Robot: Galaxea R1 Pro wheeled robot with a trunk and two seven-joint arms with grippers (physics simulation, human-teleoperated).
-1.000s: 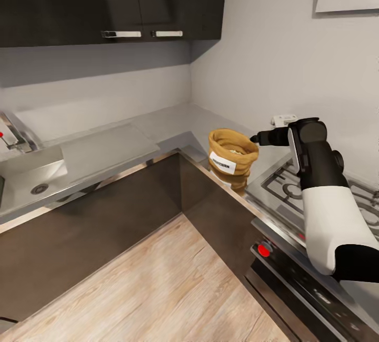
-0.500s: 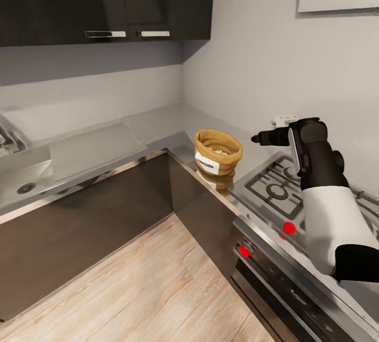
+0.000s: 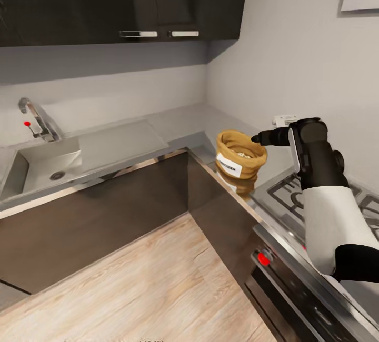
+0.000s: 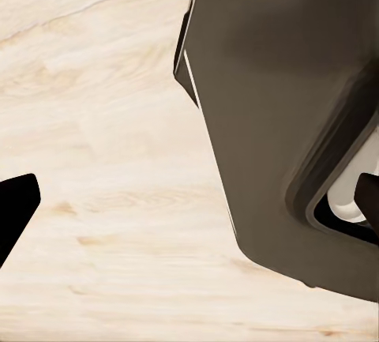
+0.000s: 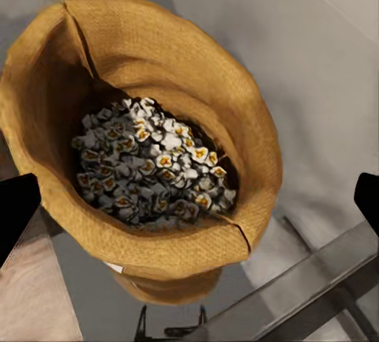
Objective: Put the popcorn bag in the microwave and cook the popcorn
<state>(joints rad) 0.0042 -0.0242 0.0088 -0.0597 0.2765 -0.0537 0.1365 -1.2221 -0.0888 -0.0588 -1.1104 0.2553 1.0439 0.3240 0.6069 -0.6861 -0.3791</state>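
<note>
head view has swung left, sink (image 3: 47, 160) now visible; right end effector (image 5: 189, 200), jaws spread, hovers over popcorn bag (image 3: 240, 159) on tabletop (image 3: 179, 129), grasp pending.

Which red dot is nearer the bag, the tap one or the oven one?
The oven dot, on the front panel below the bag. The tap dot sits far across the counter, by the sink.

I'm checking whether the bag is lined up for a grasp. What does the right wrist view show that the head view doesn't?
Right wrist view alone: the popcorn seen clearly, small pale pieces with yellow centres, low inside the sack.

Head view alone: the sink, the faucet, the bag's white label, and the right gripper level with the rim.

Both: the popcorn bag upright on the countertop, beside the stove.
</note>
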